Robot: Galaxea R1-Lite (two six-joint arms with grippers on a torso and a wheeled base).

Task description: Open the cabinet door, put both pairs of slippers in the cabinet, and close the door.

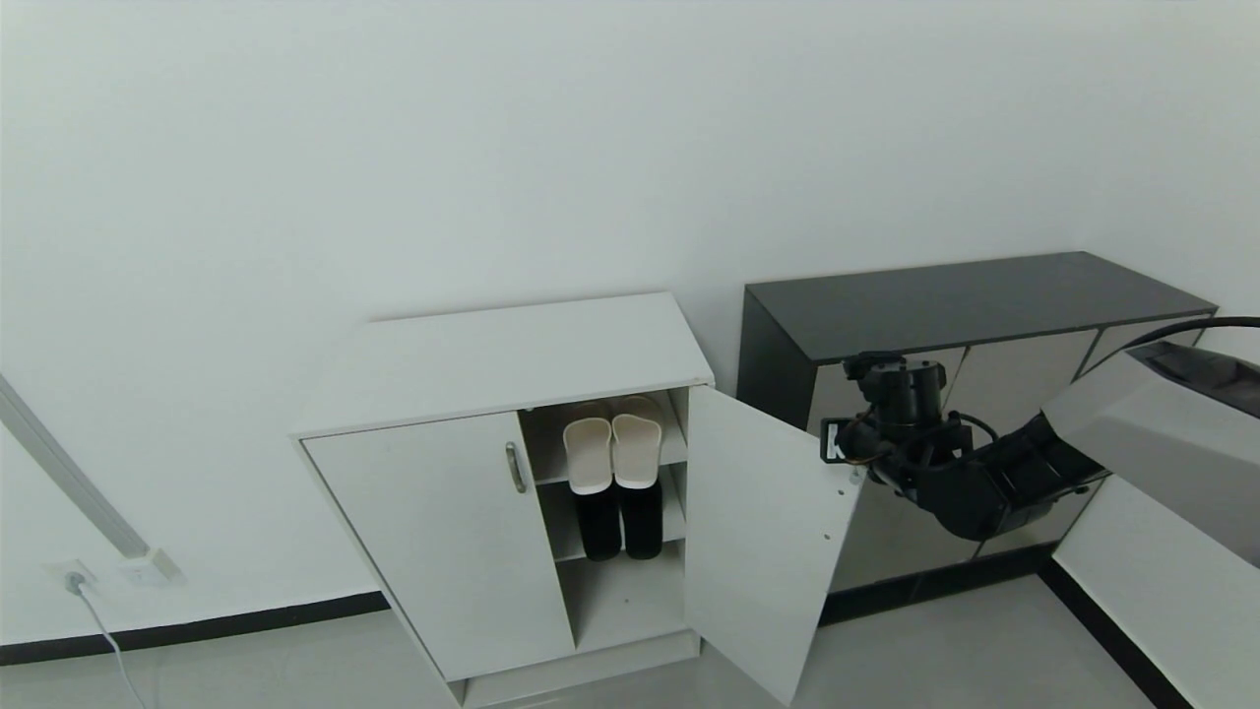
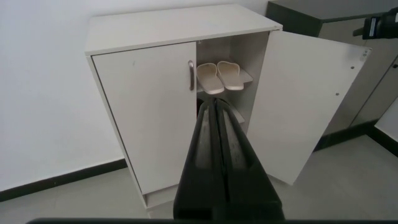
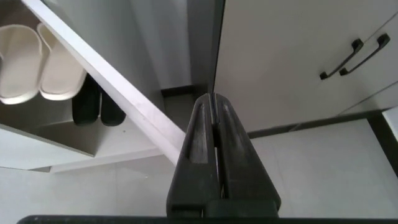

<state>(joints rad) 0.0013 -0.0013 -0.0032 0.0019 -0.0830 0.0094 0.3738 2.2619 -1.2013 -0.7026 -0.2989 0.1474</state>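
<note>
head view: the right gripper sits by the open door's outer edge. white slippers lie on the cabinet's top shelf, black slippers on the shelf below. left wrist view: the left gripper is pressed together, empty. right wrist view: jaws pressed together, holding nothing.

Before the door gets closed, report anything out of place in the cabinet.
Nothing is spilled or damaged. One thing to note: the white slippers on the upper shelf and the black slippers on the shelf below seem to stick out past the shelf fronts, so the open right door might catch them.
</note>
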